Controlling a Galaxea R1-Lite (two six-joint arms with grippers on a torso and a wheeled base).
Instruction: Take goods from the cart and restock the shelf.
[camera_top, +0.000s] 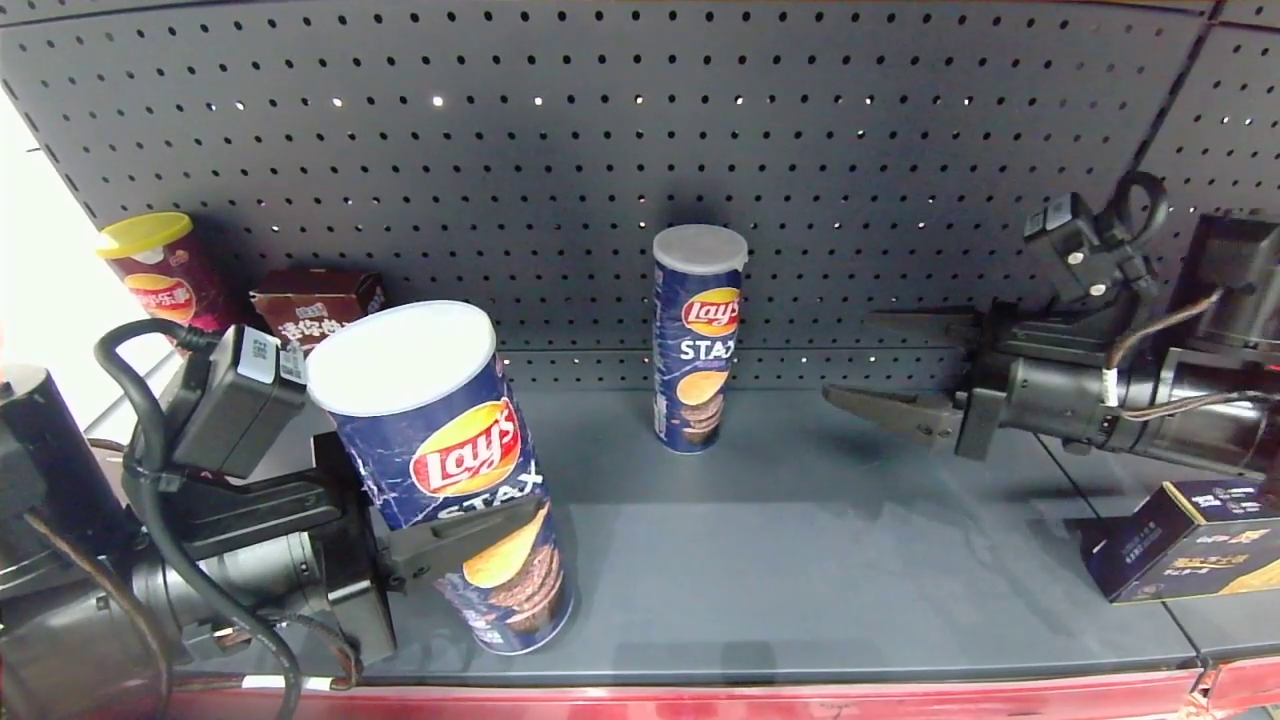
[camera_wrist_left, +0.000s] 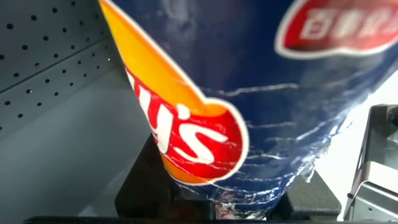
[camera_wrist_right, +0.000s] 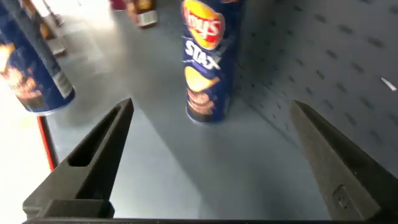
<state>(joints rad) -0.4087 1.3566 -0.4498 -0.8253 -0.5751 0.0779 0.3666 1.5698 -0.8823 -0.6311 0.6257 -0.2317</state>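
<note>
My left gripper (camera_top: 440, 535) is shut on a blue chips can with a white lid (camera_top: 440, 460), held a little tilted over the front left of the grey shelf (camera_top: 800, 560). I cannot tell whether its base touches the shelf. The can's label (camera_wrist_left: 249, 93) is close up in the left wrist view. A second, matching can (camera_top: 698, 340) stands upright near the pegboard at mid-shelf, also seen as the upright can (camera_wrist_right: 205, 62) in the right wrist view. My right gripper (camera_top: 850, 358) hovers open to the right of it, fingers (camera_wrist_right: 93, 162) spread wide, nothing between them. The held can (camera_wrist_right: 31, 68) shows farther off.
A maroon can with a yellow lid (camera_top: 160, 265) and a brown box (camera_top: 315, 300) stand at the back left. A dark blue box (camera_top: 1190, 540) lies at the right. The shelf's red front edge (camera_top: 700, 695) runs below, the pegboard wall (camera_top: 600, 130) behind.
</note>
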